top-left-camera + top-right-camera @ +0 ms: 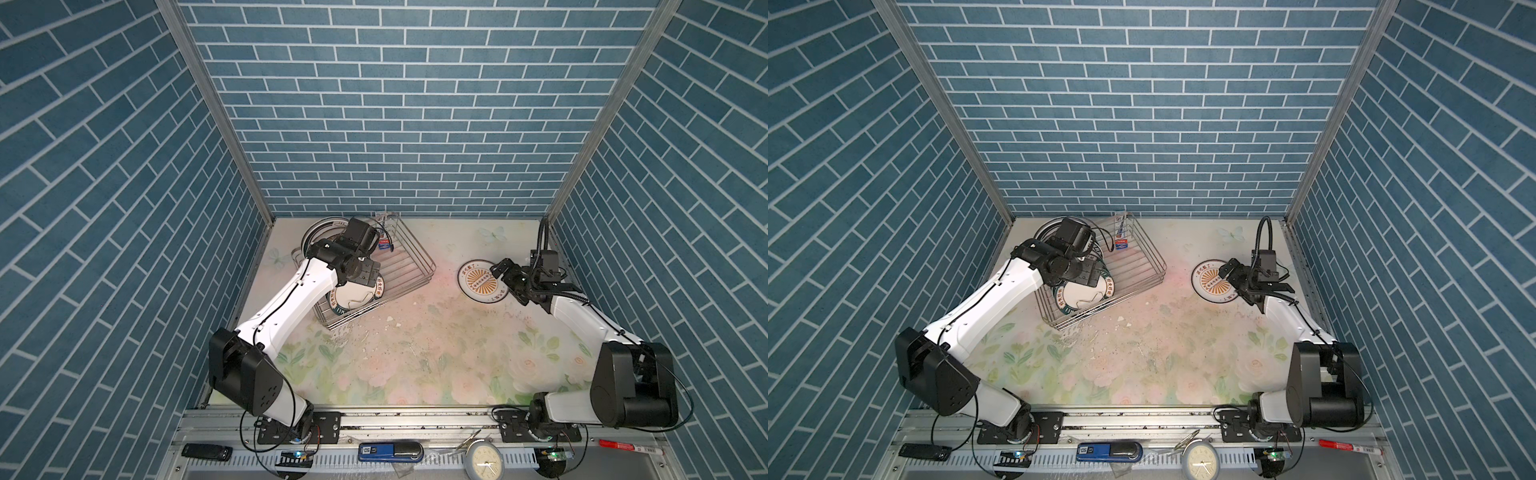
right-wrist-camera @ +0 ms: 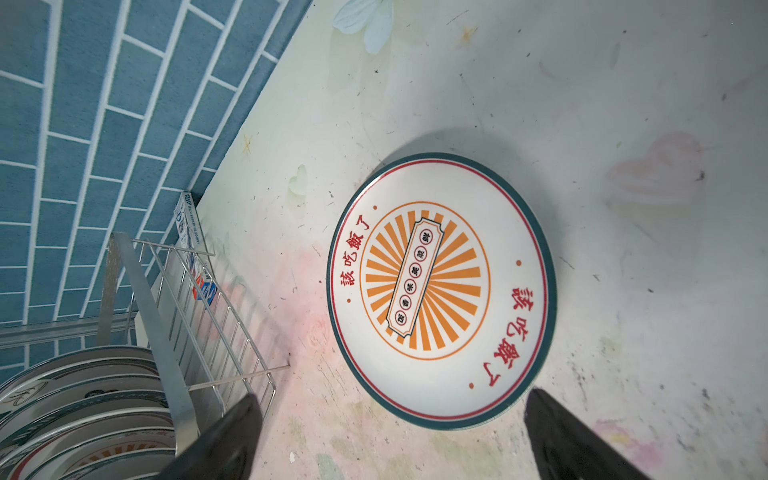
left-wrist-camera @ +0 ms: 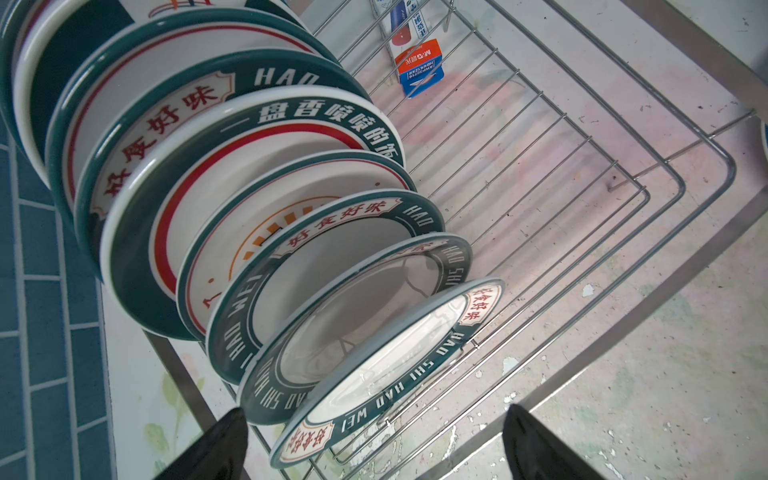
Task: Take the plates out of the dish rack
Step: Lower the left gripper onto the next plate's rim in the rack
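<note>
Unloading is barely begun: one plate (image 2: 440, 291) lies flat on the table (image 2: 623, 104) well clear of the dish rack (image 1: 407, 266), which holds a full row of plates (image 3: 257, 199), with the left tool (image 3: 376, 411) wide open and empty at the rack's end plate and the right tool (image 2: 392, 395) equally open and empty above the lone plate.

I saw the floral tabletop (image 1: 415, 365) strewn with white chips (image 1: 390, 319) near its middle. Beyond its near edge lay a black fob (image 1: 206, 451) at seven o'clock, a blue device (image 1: 390, 451) at six, a white clock (image 1: 484, 459) at five and a red marker (image 1: 623, 445) at four. Blue brick walls (image 1: 395, 104) enclosed it.
</note>
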`<action>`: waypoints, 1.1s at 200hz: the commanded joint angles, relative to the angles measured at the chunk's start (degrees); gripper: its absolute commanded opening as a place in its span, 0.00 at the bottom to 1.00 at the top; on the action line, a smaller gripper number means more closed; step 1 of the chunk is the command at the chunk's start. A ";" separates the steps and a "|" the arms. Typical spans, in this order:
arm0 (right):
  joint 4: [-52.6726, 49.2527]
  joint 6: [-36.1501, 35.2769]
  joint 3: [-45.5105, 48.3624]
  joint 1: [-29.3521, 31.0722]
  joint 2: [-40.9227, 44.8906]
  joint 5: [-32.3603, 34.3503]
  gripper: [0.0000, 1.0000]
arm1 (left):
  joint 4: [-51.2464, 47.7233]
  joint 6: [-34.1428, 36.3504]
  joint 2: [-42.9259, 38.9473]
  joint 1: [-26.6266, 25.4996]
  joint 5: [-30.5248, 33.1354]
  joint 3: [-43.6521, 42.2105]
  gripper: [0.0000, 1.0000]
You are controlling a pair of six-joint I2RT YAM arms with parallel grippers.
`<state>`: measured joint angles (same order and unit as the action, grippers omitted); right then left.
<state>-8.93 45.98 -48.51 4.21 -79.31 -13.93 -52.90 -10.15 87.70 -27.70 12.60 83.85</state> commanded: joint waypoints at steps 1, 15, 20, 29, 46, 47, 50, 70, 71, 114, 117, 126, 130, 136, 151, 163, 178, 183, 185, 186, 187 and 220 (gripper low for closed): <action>0.76 -1.59 1.31 0.27 -0.67 -1.08 0.99 | -0.89 1.23 1.29 0.72 -0.01 1.27 0.94; 0.86 -1.50 1.31 0.27 -0.80 -1.26 0.99 | -0.97 1.32 1.73 0.67 -0.40 1.04 0.93; 0.93 -1.50 1.31 0.21 -0.82 -1.42 0.99 | -0.97 1.38 1.92 0.64 -0.41 0.98 0.93; 0.93 -1.50 1.36 0.21 -0.94 -1.53 0.99 | -1.15 1.54 2.35 0.68 -0.13 1.01 0.93; 1.07 -1.51 1.23 0.23 -1.01 -1.86 0.99 | -1.31 1.54 2.98 0.93 0.07 1.21 0.92; 1.04 -1.51 1.23 0.25 -1.02 -1.92 0.99 | -1.32 1.58 2.95 0.96 0.11 1.22 0.91; 0.99 -1.50 1.18 0.27 -1.02 -1.93 0.99 | -1.32 1.61 3.06 0.96 0.06 1.29 0.91; 1.05 -1.55 1.29 0.27 -0.96 -2.15 0.99 | -1.33 1.73 2.79 0.93 0.12 1.04 0.87; 1.04 -1.53 1.30 0.23 -0.99 -2.15 0.99 | -1.33 1.72 2.81 0.96 0.18 1.04 0.87; 1.19 -1.50 1.32 0.27 -1.10 -2.41 0.99 | -1.67 1.69 3.18 1.14 0.55 0.63 0.85; 1.15 -1.50 1.31 0.22 -1.11 -2.41 0.99 | -1.67 1.71 3.25 1.13 0.44 0.61 0.85; 1.12 -1.50 1.31 0.19 -1.11 -2.47 0.99 | -1.68 1.71 3.27 1.12 0.34 0.61 0.84; 1.20 -1.49 1.31 0.19 -1.11 -2.50 0.99 | -1.68 1.71 3.27 1.12 0.38 0.57 0.84; 1.20 -1.49 1.27 0.18 -1.11 -2.61 0.99 | -1.68 1.76 3.27 1.15 0.30 0.45 0.83; 1.20 -1.42 1.42 0.18 -1.20 -2.59 0.99 | -1.94 1.67 3.59 1.19 0.32 0.52 0.82; 1.21 -1.44 1.33 0.19 -1.33 -2.59 0.99 | -2.00 1.76 3.68 1.24 0.06 0.39 0.80; 1.21 -1.42 1.31 0.13 -1.46 -2.59 0.99 | -2.20 1.75 3.64 1.21 -0.03 0.30 0.77; 1.22 -1.42 1.31 0.19 -1.55 -2.63 0.99 | -2.12 1.71 3.54 1.19 0.01 0.12 0.77; 1.20 -1.42 1.31 0.19 -1.55 -2.69 0.99 | -2.05 1.71 3.53 1.17 -0.09 0.16 0.77; 1.20 -1.42 1.31 0.19 -1.55 -2.68 0.99 | -2.04 1.71 3.49 1.21 -0.15 0.12 0.77; 1.24 -1.42 1.31 0.19 -1.60 -2.68 0.99 | -2.03 1.71 3.46 1.23 -0.18 0.10 0.77; 1.52 -1.33 1.30 0.06 -2.00 -3.12 0.99 | -2.25 1.88 3.61 1.25 -0.31 -0.27 0.76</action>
<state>-8.14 45.98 -48.51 4.21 -80.55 -16.34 -53.30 -8.51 90.76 -26.85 12.40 83.88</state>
